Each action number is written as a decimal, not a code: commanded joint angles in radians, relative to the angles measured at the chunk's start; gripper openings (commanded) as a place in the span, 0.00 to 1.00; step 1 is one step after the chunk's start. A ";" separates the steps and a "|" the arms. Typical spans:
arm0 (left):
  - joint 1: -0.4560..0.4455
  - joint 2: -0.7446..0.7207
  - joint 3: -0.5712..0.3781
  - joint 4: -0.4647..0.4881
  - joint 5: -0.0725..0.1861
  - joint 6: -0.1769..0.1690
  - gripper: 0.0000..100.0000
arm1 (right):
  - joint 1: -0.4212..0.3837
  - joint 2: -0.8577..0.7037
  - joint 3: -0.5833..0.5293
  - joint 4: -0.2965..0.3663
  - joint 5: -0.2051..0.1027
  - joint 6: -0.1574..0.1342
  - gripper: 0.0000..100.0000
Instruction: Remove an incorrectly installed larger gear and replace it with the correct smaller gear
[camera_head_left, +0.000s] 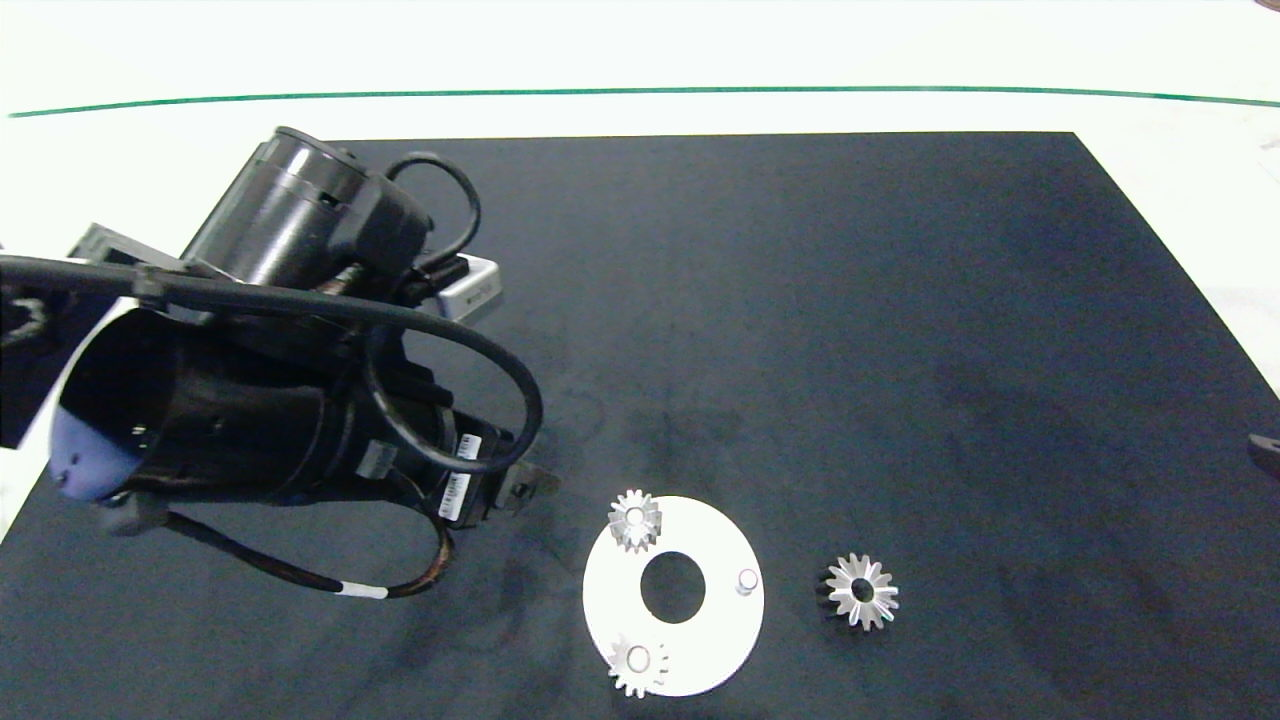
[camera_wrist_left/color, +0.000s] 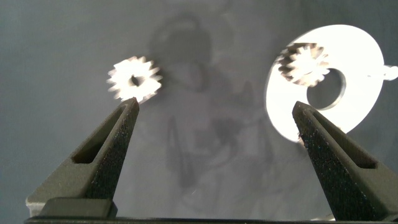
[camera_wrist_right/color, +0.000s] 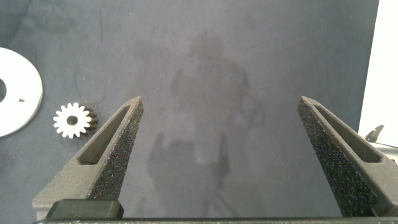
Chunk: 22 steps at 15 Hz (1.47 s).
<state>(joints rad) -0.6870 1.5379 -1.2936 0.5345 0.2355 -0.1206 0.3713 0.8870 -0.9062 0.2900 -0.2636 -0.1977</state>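
Saw the loose smaller gear (camera_wrist_left/color: 134, 79) just past one finger of the wide-open left gripper (camera_wrist_left/color: 215, 106) – off-centre, not between them – with the right gripper (camera_wrist_right/color: 220, 99), also open, farther away.

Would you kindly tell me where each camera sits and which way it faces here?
Head view: overhead, looking down at the white disc, larger gear and left arm.
Left wrist view: on the left arm, facing a loose smaller gear past the open left gripper.
Right wrist view: past the open right gripper.
All share the disc.
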 joint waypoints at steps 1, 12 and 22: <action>-0.022 0.094 -0.042 -0.002 0.002 0.010 1.00 | 0.001 -0.010 -0.003 0.001 -0.002 -0.002 1.00; 0.178 0.116 -0.032 -0.001 0.001 0.153 1.00 | 0.005 -0.016 0.001 0.001 0.014 -0.006 1.00; 0.169 0.165 -0.026 -0.022 0.001 0.088 1.00 | 0.005 -0.014 0.007 0.001 0.014 -0.008 1.00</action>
<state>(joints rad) -0.5181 1.6900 -1.3191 0.5070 0.2343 -0.0321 0.3755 0.8694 -0.8985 0.2896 -0.2487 -0.2038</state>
